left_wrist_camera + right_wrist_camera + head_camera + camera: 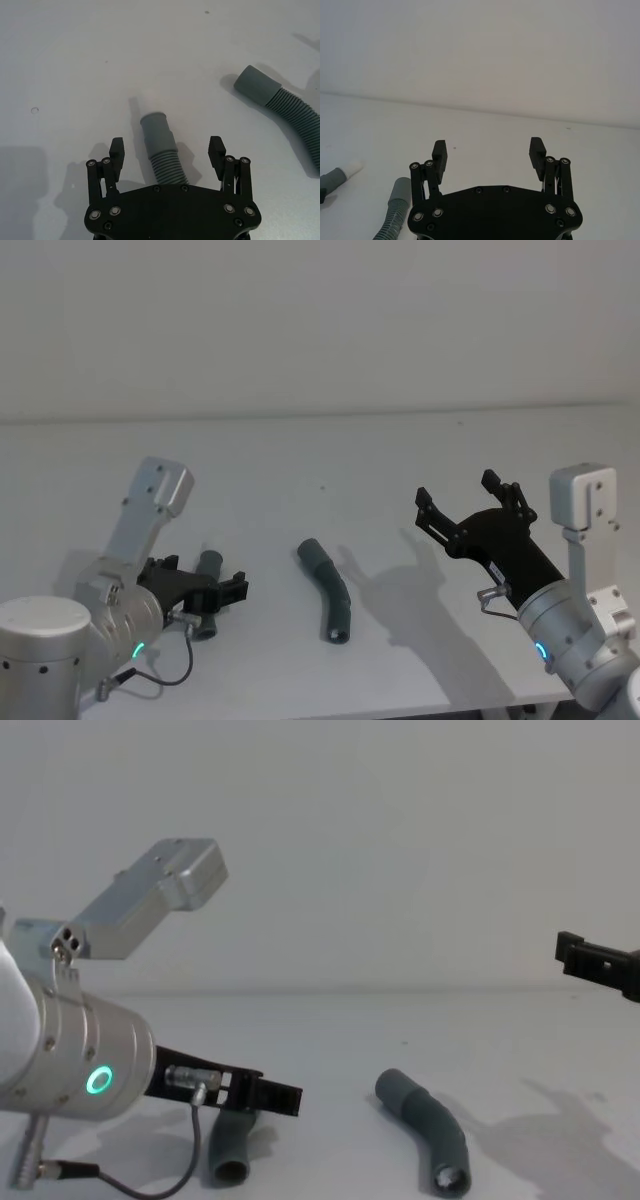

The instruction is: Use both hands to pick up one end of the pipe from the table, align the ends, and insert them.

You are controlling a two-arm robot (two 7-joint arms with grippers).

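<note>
White table runs back to a bare pale wall. No writing can be read anywhere; a small white mark on the right gripper's black body is too small to make out.

The left gripper is low over the table's near left part, its fingers spread wide. The left hose lies on the table between them, ribbed stretch running back under the palm and smooth cuff pointing away from the robot. Neither finger touches it in the left wrist view. Beyond the cuff a short white spigot sticks out, pale against the table. From the chest the same hose shows just under the gripper, its near end open toward the camera.

The middle hose lies flat near the table's centre, bent, well apart from both grippers. Its closed-looking cuff points away and its hollow end faces the robot.

The right gripper hangs above the table on the right, fingers spread apart and holding nothing. In its wrist view both hoses lie off to one side, apart from each other.
</note>
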